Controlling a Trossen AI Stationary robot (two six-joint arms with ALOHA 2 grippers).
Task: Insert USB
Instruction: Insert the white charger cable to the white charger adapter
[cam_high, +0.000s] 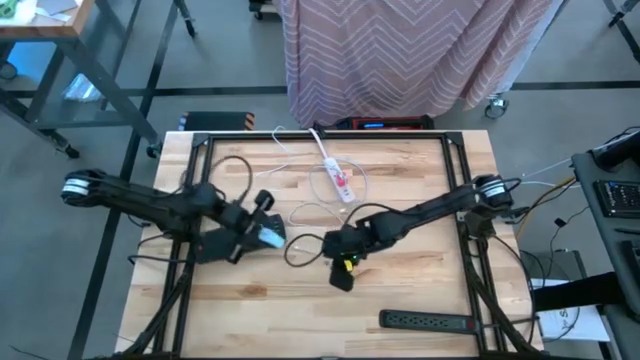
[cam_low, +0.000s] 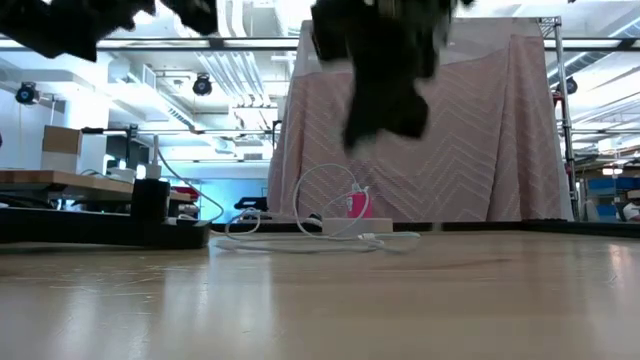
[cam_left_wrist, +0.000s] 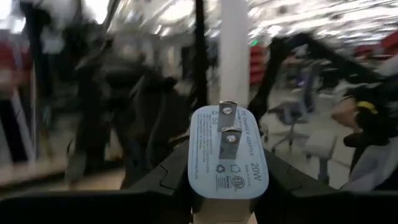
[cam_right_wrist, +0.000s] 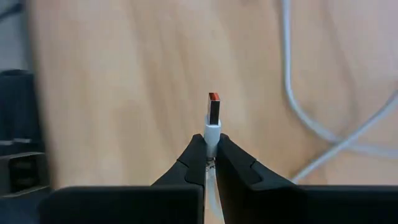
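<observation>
A: Table (cam_high: 420, 300) first. Both arms are up over its middle. The left gripper (cam_left_wrist: 227, 186) is clamped on the charger (cam_left_wrist: 227, 155), prongs facing out. It's a hard, light block; a side grip suits it.

B: Cable?

A: The right gripper (cam_right_wrist: 210, 152) is pinched shut on the plug (cam_right_wrist: 213, 118) by its white collar. The cord (cam_right_wrist: 323, 124) is floppy.

B: Port?

A: Hidden, can't see the charger's socket face.

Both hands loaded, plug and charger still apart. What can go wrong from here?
1. The right hand pinches the USB plug only at its collar; it may pivot on contact.
2. The left hand holds the charger prongs outward; its port isn't visible, so alignment is uncertain.
3. The trailing white cable could snag.
</observation>
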